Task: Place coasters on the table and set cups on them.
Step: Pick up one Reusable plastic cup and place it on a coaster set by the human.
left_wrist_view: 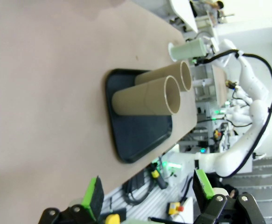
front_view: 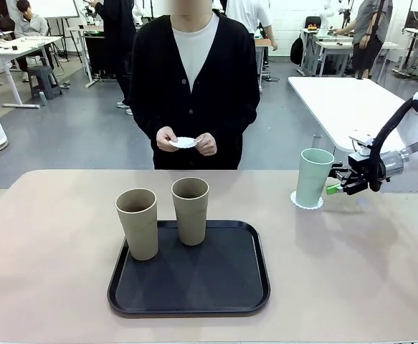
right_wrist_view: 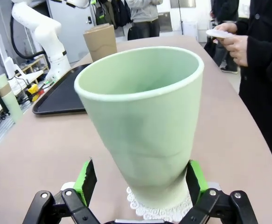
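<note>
Your right gripper (front_view: 334,180) is just short of the mint green cup (front_view: 315,177), reaching in from the cup's 3 o'clock in the front view. Its jaws stand wide. In the right wrist view there is a clear gap between one green pad (right_wrist_view: 87,179) and the cup, while the other pad (right_wrist_view: 194,177) sits just short of the wall. The cup stands upright on a scalloped white coaster (front_view: 307,201), which lies flat on the beige table (front_view: 51,272) at about 2 o'clock from the black tray (front_view: 216,279). On the tray a beige-brown cup (front_view: 137,223) stands upright near the 10 o'clock corner and a second beige-brown cup (front_view: 190,210) stands at 12 o'clock by the far rim, the two near each other but apart. At the table's far side, at 12 o'clock, a person in a black cardigan holds a second coaster (front_view: 185,142) between one hand (front_view: 167,138) and the other hand (front_view: 207,145). Your left gripper (left_wrist_view: 149,192) has its fingers spread wide with nothing between them, the tray and both beige-brown cups well ahead of it along the tabletop.
</note>
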Controlling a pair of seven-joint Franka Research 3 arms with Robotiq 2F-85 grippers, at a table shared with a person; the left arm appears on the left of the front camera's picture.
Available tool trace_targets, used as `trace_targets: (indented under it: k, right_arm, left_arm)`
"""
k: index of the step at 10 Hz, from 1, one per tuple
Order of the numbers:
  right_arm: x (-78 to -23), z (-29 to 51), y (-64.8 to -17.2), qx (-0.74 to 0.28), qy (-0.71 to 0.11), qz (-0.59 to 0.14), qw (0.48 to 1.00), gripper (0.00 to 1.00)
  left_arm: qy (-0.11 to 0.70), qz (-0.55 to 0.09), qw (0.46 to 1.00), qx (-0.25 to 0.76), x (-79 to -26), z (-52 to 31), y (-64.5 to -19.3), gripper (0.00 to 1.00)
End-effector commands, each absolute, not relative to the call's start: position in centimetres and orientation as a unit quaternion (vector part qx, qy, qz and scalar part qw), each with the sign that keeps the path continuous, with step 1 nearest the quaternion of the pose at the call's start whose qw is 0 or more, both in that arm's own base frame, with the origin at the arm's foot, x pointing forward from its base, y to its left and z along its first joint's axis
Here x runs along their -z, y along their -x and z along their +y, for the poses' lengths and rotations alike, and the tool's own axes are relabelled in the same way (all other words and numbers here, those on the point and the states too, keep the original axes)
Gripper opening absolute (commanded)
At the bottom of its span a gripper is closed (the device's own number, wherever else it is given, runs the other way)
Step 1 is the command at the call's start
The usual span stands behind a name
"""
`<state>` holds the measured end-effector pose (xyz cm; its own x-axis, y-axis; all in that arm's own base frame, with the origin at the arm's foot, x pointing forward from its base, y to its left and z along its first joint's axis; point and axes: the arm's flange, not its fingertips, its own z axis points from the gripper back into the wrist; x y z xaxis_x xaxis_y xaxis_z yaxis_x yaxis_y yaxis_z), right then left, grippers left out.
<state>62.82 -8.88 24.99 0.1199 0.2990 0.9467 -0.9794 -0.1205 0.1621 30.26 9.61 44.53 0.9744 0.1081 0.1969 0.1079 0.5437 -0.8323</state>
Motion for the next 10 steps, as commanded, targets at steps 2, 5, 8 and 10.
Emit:
trace_targets:
  k: [2, 5, 8, 10]
  right_arm:
    - [-27.8, -11.6, -60.7, -0.577, -0.414, -0.289, 0.642, 1.0]
    - [-36.4, -12.3, -55.2, -0.518, -0.296, -0.283, 0.751, 1.0]
    - [-44.2, -8.7, -50.4, -0.37, -0.264, -0.192, 0.87, 1.0]
    - [-48.2, -5.7, -48.4, -0.304, -0.25, -0.123, 0.911, 1.0]
  left_arm:
    - [0.482, -0.119, 0.868, 0.005, -44.5, 9.5, -30.4, 1.0]
    - [0.482, -0.119, 0.868, 0.005, -44.5, 9.5, -30.4, 1.0]
    - [0.482, -0.119, 0.868, 0.005, -44.5, 9.5, -30.4, 1.0]
    - [0.482, -0.119, 0.868, 0.005, -44.5, 9.5, -30.4, 1.0]
